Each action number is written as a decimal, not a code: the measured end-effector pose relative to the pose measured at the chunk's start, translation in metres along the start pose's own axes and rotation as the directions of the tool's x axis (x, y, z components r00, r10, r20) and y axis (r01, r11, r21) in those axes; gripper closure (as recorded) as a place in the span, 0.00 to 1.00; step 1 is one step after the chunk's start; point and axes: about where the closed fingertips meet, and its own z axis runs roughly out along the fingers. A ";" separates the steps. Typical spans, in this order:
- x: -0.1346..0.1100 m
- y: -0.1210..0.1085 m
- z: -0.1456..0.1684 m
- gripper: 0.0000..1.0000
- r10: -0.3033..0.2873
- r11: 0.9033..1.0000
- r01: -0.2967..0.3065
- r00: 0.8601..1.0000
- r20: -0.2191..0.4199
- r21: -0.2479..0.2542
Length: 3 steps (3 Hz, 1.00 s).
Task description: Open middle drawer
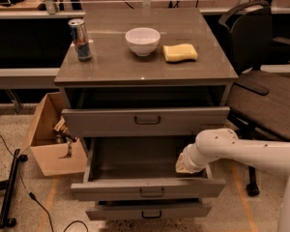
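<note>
On the cabinet top (pixel 116 65), can (pixel 80 39), bowl (pixel 142 41), sponge (pixel 180 52); end effector (pixel 184 164) in open middle drawer (pixel 106 189), grip unclear

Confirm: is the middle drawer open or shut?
Open: the middle drawer is pulled well out, interior visible. The gripper sits inside its right side.

End effector (pixel 184 164) inside open middle drawer (pixel 111 189), top drawer (pixel 106 122) overhanging above

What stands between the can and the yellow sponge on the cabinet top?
A white bowl, seen in the camera view. The gripper is lower, inside the open middle drawer.
</note>
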 end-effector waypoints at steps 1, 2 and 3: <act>0.001 0.010 0.018 1.00 -0.002 1.000 0.002 1.000 -0.006 -0.030; -0.003 0.015 0.030 1.00 -0.004 0.999 0.004 1.000 0.003 -0.046; -0.008 0.016 0.029 1.00 0.003 0.996 0.001 0.999 0.039 -0.088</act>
